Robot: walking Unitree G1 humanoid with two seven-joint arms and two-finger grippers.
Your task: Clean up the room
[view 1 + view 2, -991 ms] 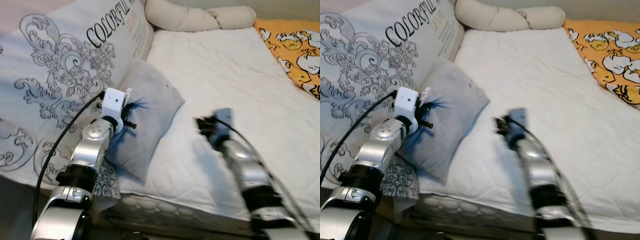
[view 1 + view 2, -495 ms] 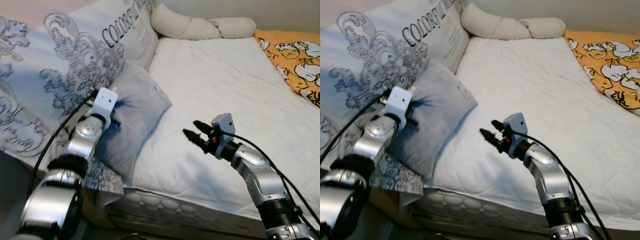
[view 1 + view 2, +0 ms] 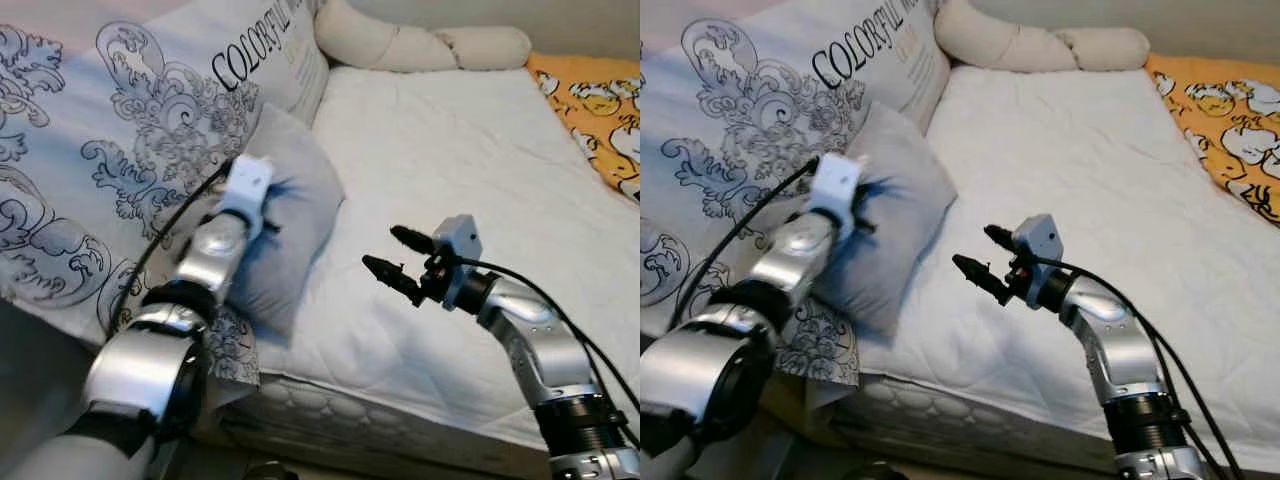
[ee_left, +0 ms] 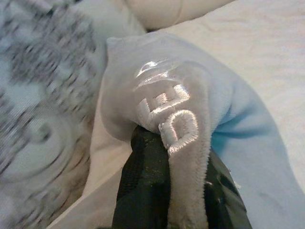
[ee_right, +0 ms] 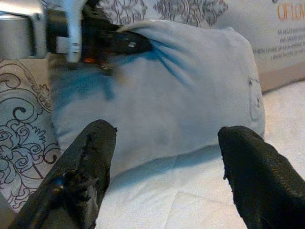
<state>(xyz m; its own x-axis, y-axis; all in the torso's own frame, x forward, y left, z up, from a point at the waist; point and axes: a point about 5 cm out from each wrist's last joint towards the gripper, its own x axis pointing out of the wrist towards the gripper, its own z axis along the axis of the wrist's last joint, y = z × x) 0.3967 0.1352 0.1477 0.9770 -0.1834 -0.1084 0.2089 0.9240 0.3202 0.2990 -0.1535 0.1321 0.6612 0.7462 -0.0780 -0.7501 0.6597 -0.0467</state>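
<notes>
Fingers of the left gripper pinch a fold of the grey pillow, the plush fabric with raised stitched letters squeezed between them in the left wrist view. The head views give what that close view cannot: the pillow leans on its edge against a large printed cushion at the left side of the bed, with the left gripper clamped on its near left edge. The right gripper hovers above the white mattress with its two fingers spread wide and nothing between them; its wrist view looks straight at the pillow's face and shows the left gripper biting the fabric at the far side. A cream bolster lies at the head of the bed, an orange cartoon-print blanket at the right. The pillow sits near the right gripper, apart from it.
</notes>
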